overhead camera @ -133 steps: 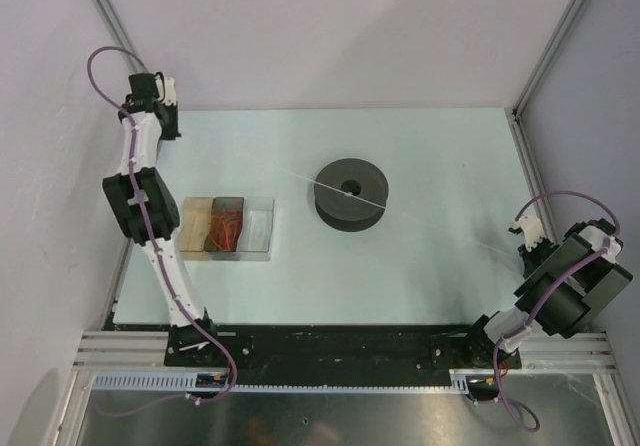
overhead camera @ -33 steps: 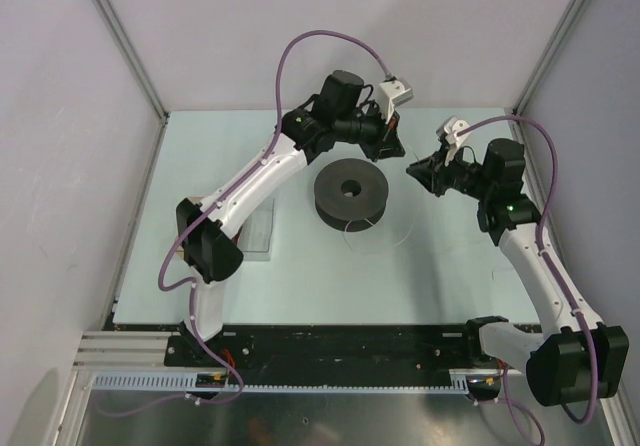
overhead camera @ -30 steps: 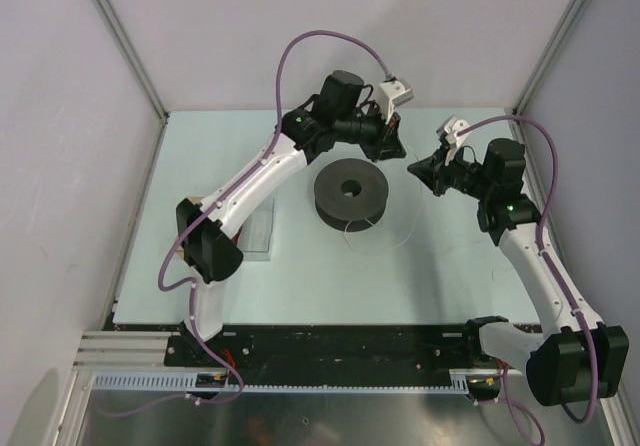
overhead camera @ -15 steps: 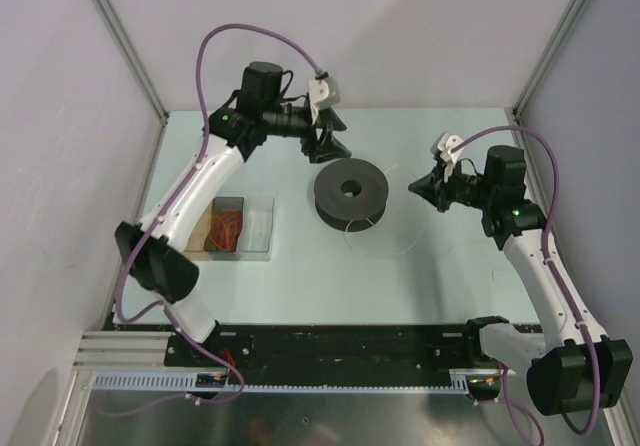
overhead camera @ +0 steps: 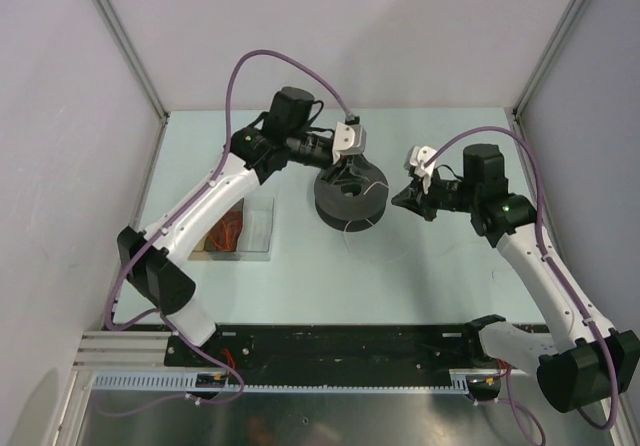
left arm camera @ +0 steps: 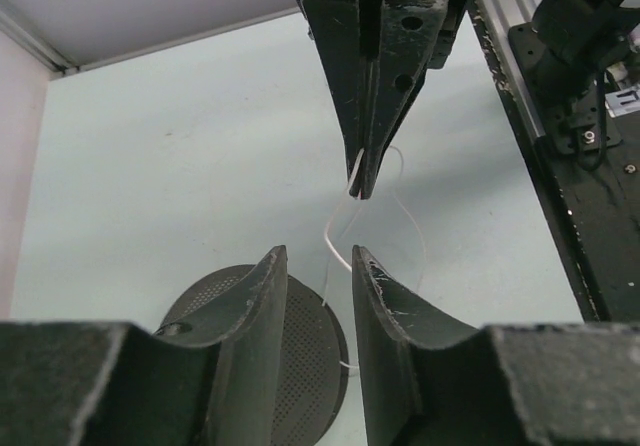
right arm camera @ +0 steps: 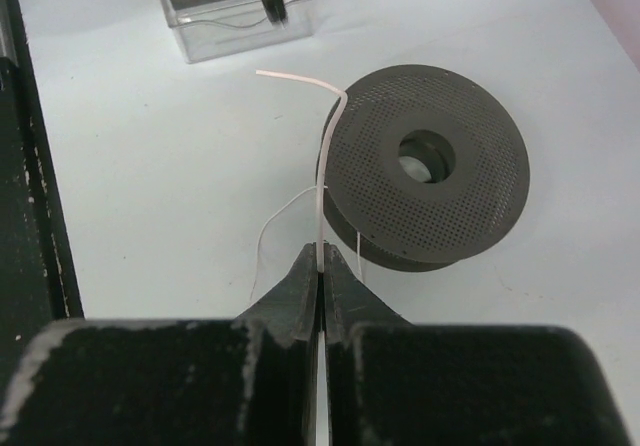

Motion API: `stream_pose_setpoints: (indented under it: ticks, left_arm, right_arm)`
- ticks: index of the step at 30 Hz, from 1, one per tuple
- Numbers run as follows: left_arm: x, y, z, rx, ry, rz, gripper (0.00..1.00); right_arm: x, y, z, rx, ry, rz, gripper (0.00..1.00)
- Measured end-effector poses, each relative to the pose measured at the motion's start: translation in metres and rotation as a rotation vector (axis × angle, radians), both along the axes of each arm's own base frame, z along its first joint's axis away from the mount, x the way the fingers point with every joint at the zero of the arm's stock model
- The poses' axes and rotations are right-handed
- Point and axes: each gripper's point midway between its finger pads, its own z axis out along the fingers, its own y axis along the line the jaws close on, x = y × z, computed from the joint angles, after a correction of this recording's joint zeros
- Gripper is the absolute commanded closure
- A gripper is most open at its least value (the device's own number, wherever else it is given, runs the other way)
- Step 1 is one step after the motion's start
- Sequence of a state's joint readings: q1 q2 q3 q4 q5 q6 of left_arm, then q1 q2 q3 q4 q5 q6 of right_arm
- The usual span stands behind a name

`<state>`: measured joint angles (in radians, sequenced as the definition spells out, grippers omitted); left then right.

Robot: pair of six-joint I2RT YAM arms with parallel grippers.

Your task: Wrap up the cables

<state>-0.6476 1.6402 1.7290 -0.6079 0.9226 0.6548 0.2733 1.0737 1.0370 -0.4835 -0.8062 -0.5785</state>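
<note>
Your right gripper (right arm camera: 320,269) pinches the white cable (right arm camera: 320,226) tight beside the black spool (right arm camera: 470,196) near the tabletop's (overhead camera: 450,276) middle, while your left gripper (left arm camera: 318,264) hangs part-open over the spool, empty.

worktop (overhead camera: 450,276): pale blue-green, matte | far wall (overhead camera: 330,26): plain pale lilac-grey | left wall (overhead camera: 50,186), right wall (overhead camera: 605,136): same colour, joined to the far wall by slanted aluminium posts (overhead camera: 125,41) | near edge: black rail (overhead camera: 350,351), slotted grey duct (overhead camera: 140,378) | light: soft, even, faint shadows
</note>
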Motion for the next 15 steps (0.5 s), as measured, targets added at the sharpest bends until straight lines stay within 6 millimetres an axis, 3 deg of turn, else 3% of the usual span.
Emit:
stream_pose_setpoints:
  ticks: [7, 15]
  left_arm:
    - [-0.013, -0.010, -0.018, 0.031, 0.033, -0.036, 0.68]
    - [-0.015, -0.009, -0.040, 0.072, 0.036, -0.036, 0.72]
  right_arm:
    - [-0.011, 0.012, -0.002, -0.058, -0.026, 0.063, 1.00]
    - [-0.013, 0.013, -0.006, -0.090, -0.036, 0.078, 1.00]
